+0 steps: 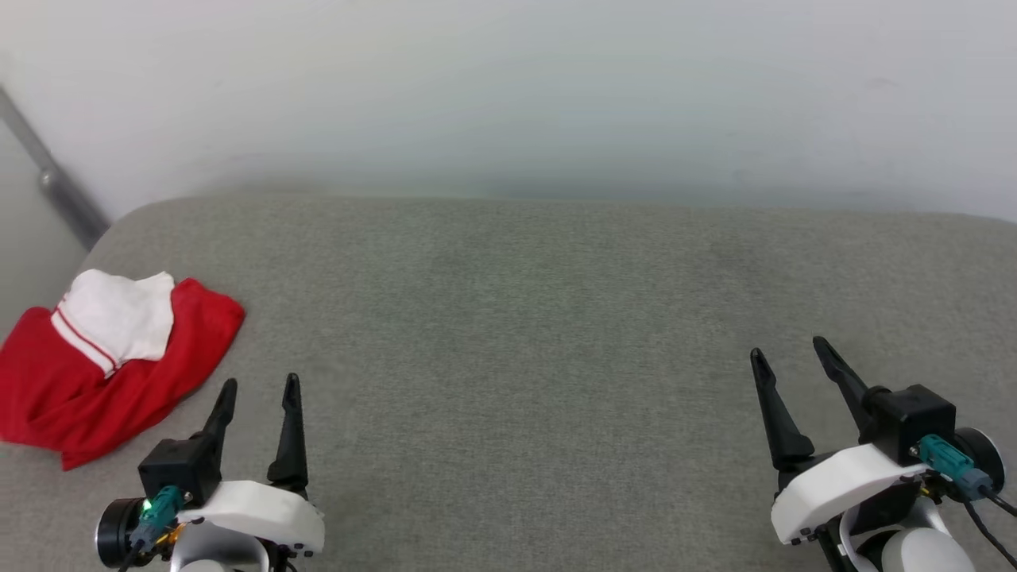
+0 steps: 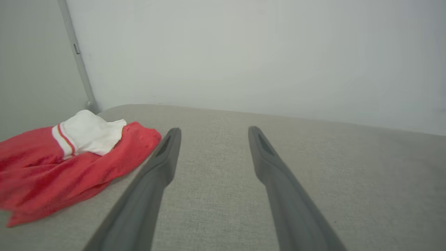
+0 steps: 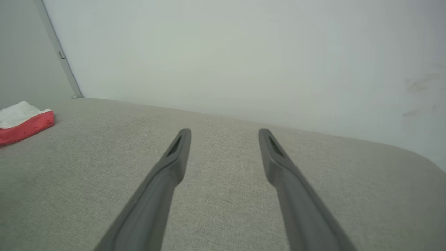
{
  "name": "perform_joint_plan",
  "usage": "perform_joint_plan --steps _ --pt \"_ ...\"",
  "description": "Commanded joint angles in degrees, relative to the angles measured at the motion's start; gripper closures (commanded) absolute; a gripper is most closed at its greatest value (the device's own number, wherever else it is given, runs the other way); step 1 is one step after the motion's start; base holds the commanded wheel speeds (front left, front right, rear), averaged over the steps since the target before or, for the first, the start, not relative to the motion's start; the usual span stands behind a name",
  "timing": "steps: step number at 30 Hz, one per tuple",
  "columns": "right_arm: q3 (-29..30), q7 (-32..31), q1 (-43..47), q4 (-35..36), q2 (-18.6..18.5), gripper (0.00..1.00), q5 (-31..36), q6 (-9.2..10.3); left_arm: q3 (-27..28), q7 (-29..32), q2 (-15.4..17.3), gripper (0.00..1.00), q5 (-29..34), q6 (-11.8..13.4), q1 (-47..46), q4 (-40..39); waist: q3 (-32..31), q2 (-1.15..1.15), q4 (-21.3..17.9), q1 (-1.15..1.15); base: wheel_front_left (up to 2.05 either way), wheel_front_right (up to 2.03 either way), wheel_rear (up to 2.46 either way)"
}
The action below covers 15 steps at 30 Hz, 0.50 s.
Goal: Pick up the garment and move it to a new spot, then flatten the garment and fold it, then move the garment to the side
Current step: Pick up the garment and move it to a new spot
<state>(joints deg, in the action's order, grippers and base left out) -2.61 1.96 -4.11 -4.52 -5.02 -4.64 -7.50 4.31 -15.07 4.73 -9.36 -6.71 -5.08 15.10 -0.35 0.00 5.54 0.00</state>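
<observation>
The garment (image 1: 95,373) lies bunched at the far left of the grey padded surface (image 1: 516,334), red cloth with a white sleeve and red stripe on top. In the left wrist view the garment (image 2: 59,167) sits just left of my fingers. The right wrist view catches the garment (image 3: 21,123) far off at the left edge. My left gripper (image 1: 261,385) stands open a short way right of the heap, touching nothing. Open and empty too, my right gripper (image 1: 790,353) hovers over the surface's right side. No lettering shows in the folds.
A pale wall (image 1: 508,95) rises behind the surface. A grey metal bar (image 1: 56,187) slants down the wall at the back left corner. The surface's left edge runs just beside the garment, and its rounded far edge meets the wall.
</observation>
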Motion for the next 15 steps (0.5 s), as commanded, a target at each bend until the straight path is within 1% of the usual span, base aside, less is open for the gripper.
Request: perform_joint_plan --steps 1,7,15 --pt "-0.34 -0.17 0.14 0.21 -0.09 0.0 -0.25 0.02 0.38 -0.14 -0.08 0.0 -0.18 0.09 0.0 -0.12 0.07 0.0 1.95 0.0 0.0 0.0 0.0" --pt "-3.57 -0.49 -0.73 0.94 -0.54 0.0 -1.48 0.02 2.81 -0.14 -0.26 0.0 -0.31 0.12 1.27 -0.85 0.23 0.0 7.22 0.0 0.0 0.0 0.0" --pt "-7.76 -0.74 -2.07 1.54 -1.07 0.0 -2.46 0.02 4.66 -0.14 -0.63 0.0 0.31 0.61 2.36 -1.96 0.38 0.0 14.29 0.0 0.0 0.0 0.0"
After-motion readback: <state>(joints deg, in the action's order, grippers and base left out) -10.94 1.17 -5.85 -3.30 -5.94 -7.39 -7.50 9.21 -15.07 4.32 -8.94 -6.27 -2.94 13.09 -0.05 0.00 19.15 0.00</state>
